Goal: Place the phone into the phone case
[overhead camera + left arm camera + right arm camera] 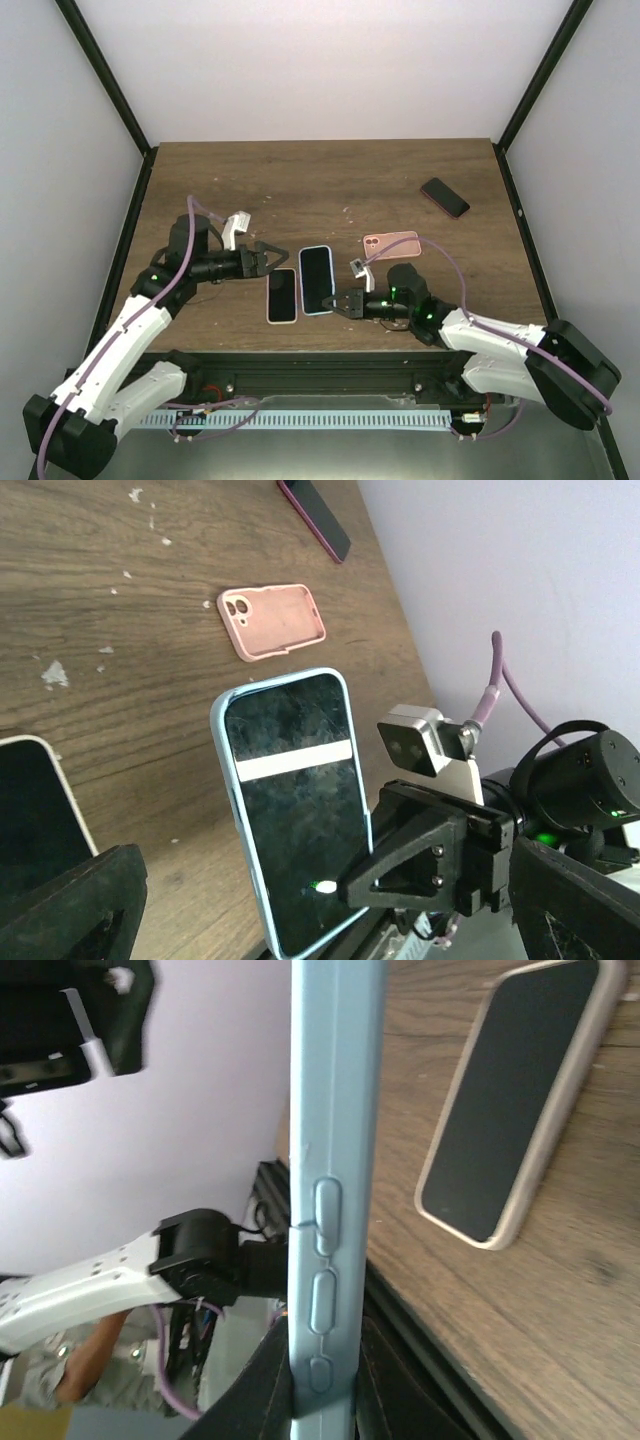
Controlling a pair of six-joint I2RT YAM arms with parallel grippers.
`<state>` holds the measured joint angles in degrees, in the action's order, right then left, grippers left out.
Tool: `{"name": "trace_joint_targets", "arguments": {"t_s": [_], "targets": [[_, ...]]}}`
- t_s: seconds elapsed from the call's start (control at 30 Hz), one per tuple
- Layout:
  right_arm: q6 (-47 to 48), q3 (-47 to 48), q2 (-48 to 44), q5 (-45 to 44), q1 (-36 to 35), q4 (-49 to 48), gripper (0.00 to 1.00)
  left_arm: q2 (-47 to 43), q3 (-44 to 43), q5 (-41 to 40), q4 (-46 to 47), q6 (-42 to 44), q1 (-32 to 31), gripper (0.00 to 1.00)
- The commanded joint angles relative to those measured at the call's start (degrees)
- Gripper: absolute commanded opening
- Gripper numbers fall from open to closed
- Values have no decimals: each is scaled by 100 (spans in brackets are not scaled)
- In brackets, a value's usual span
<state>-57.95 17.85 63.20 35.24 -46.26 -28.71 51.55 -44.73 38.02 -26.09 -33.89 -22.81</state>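
A phone with a dark screen (300,810) sits inside a light-blue phone case (222,740). My right gripper (337,300) is shut on the near end of the case and holds it tilted up off the table. The right wrist view shows the case's edge with its buttons (330,1160), pinched between my fingers (395,1400). My left gripper (266,258) is open just left of the cased phone (317,278). I cannot tell whether it touches the case.
A cream-cased phone (282,295) lies face up on the table left of the blue one. An empty pink case (391,244) lies to the right, and a dark phone in a maroon case (445,197) lies at the far right.
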Motion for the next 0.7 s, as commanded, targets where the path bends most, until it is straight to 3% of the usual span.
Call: {"name": "trace_joint_targets", "arguments": {"t_s": [0.0,0.47,0.67], "targets": [[107,34,61,-610,-23,355,4,-198,-262,-482,-550,403,13,100],[-304,92,1634,-488,-23,-364,5,-367,-280,-855,-838,723,13,100],[-454,-2,1992,-415,-23,-622,12,-355,-260,-891,-906,825,21,100]]}}
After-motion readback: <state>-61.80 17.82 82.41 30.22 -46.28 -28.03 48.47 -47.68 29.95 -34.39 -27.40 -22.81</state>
